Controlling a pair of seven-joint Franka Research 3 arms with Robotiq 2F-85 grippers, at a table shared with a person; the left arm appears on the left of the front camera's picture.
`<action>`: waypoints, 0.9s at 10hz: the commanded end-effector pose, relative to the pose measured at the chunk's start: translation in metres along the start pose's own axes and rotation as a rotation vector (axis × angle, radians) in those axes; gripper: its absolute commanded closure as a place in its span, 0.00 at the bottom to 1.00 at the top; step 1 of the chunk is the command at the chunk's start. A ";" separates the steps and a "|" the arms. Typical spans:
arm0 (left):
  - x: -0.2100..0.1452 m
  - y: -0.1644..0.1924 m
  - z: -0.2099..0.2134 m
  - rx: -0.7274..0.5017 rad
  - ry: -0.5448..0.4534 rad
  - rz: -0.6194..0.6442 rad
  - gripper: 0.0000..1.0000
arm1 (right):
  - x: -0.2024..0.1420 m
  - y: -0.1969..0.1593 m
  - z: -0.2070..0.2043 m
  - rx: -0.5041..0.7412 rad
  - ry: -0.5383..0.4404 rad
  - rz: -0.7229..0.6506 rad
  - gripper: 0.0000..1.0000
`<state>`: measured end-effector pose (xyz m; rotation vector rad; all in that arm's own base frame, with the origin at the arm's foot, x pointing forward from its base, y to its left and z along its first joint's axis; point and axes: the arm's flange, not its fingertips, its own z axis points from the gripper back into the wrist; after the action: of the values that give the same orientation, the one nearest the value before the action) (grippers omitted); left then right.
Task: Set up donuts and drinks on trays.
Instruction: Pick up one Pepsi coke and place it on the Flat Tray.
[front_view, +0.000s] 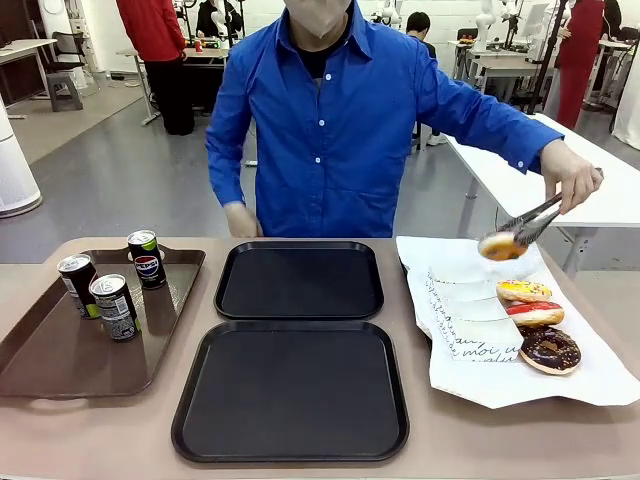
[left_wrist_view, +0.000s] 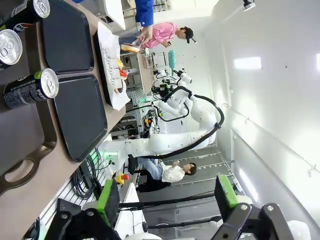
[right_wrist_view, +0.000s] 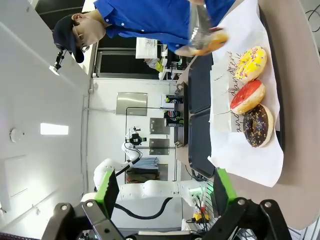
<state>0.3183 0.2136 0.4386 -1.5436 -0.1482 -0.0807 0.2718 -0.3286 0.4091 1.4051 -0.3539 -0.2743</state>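
Two black trays lie bare in the middle of the table, one far (front_view: 299, 280) and one near (front_view: 291, 390). Three drink cans (front_view: 115, 307) stand on a brown tray (front_view: 50, 365) at the left. Yellow (front_view: 524, 291), red (front_view: 534, 314) and chocolate (front_view: 549, 349) donuts rest on white paper (front_view: 470, 340) at the right. The person's hand holds metal tongs (front_view: 535, 220) gripping a fourth donut (front_view: 501, 246) above the paper. My left gripper (left_wrist_view: 166, 197) is open and raised off the table, near the cans (left_wrist_view: 31, 89). My right gripper (right_wrist_view: 165, 192) is open too, high beside the donuts (right_wrist_view: 247, 96).
The person in a blue shirt stands at the far edge, the other hand resting behind the far tray. The brown tray has a handle cut-out (left_wrist_view: 17, 175) at its near end. White tables and other people fill the room behind.
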 end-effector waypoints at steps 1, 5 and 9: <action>-0.003 -0.004 0.000 -0.004 -0.004 -0.012 0.00 | -0.002 0.003 -0.001 0.014 -0.007 0.004 0.00; -0.003 -0.004 0.000 -0.004 -0.004 -0.012 0.00 | -0.002 0.003 -0.001 0.014 -0.007 0.004 0.00; -0.003 -0.004 0.000 -0.004 -0.004 -0.012 0.00 | -0.002 0.003 -0.001 0.014 -0.007 0.004 0.00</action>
<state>0.3180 0.2140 0.4386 -1.5431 -0.1492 -0.0794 0.2715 -0.3288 0.4091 1.4050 -0.3545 -0.2751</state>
